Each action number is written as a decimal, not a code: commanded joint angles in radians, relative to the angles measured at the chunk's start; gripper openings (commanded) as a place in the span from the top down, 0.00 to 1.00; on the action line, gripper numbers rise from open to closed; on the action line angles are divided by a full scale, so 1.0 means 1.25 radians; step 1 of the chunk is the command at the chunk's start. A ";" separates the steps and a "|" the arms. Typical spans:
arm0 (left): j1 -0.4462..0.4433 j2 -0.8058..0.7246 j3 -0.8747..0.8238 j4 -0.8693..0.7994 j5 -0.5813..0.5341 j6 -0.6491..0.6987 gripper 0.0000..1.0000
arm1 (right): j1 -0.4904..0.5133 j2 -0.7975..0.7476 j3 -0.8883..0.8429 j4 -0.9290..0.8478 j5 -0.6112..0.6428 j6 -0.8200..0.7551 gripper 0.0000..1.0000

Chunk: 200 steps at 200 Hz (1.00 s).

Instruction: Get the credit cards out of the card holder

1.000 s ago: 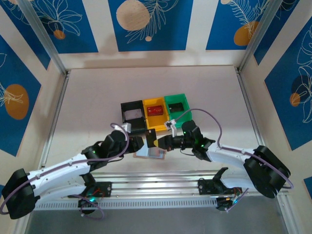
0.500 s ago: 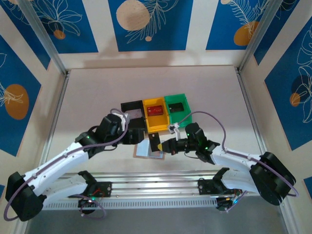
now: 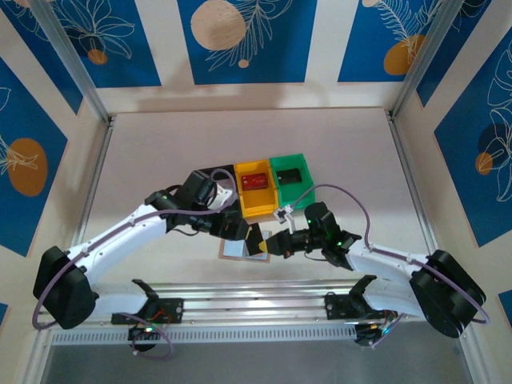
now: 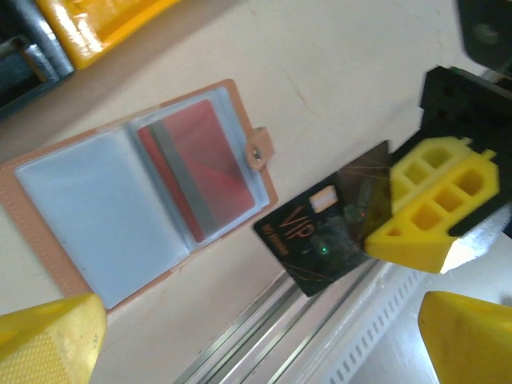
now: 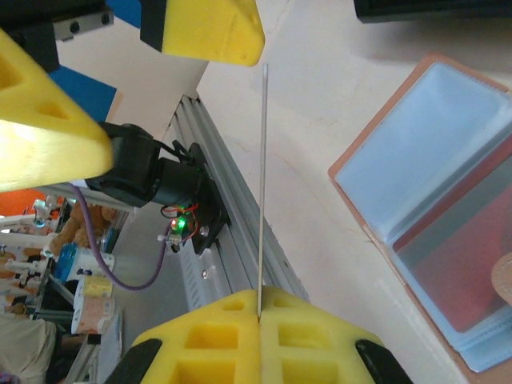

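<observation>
While the right gripper (image 5: 258, 316) pinches its end, the credit card (image 4: 320, 236) juts lengthwise.

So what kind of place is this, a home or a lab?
Likely a robot lab test cell: two arms bolted to an aluminium rail, a table boxed in by blue printed panels, small coloured bins.

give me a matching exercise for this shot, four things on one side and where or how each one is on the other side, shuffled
Things:
1. black card
2. dark red card
3. card holder
4. left fingers

States:
a. lying open on the table
b. spread wide, holding nothing
c. pinched by the right fingers
d. tucked in a holder pocket

Pairs: 1-c, 2-d, 3-a, 4-b
</observation>
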 commanded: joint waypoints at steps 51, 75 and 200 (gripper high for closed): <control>0.008 0.057 0.046 -0.057 0.117 0.087 0.01 | 0.021 0.031 0.032 0.017 -0.086 -0.033 1.00; 0.009 0.066 0.039 -0.048 0.128 0.083 0.04 | 0.030 0.050 0.036 0.028 -0.090 -0.029 1.00; 0.009 0.089 0.022 -0.011 0.163 0.069 0.47 | 0.047 0.059 0.057 0.026 -0.112 -0.043 1.00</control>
